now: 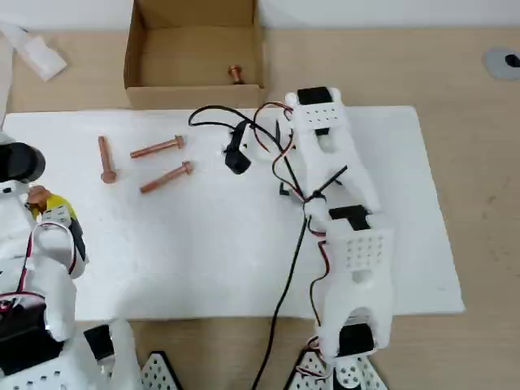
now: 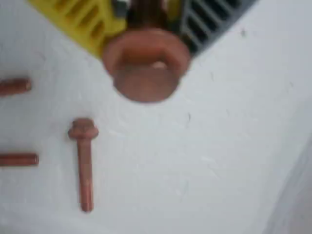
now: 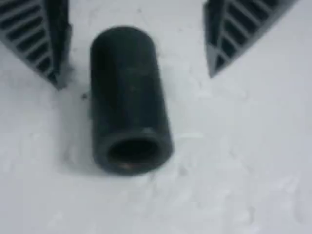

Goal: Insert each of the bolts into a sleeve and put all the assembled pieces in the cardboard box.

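- Between the spread fingers (image 3: 39, 34) of my right gripper (image 3: 136, 78), the sleeve (image 3: 129, 102) lies on the white mat (image 3: 243, 170);
- my left gripper (image 2: 146, 19) pinches a bolt (image 2: 146, 66), head protruding.

The tabletop (image 1: 479, 146) is light wood, and a white sheet (image 1: 203, 260) lies flat over most of its middle, reaching close to the near edge. A cardboard box (image 1: 195, 97) stands open on the bare wood by the far edge, its front wall touching the sheet's far border. On the sheet, toward the far left corner, lie three copper-coloured bolts, close together but apart. The leftmost bolt (image 1: 106, 158) has its head toward the near edge. The second bolt (image 1: 158, 147) and third bolt (image 1: 166, 177) lie slanted, heads toward the right edge. A black sleeve (image 3: 129, 97) lies on its side on the sheet. A white object (image 1: 36, 50) rests at the far left corner, and a grey disc (image 1: 502, 62) by the right edge.
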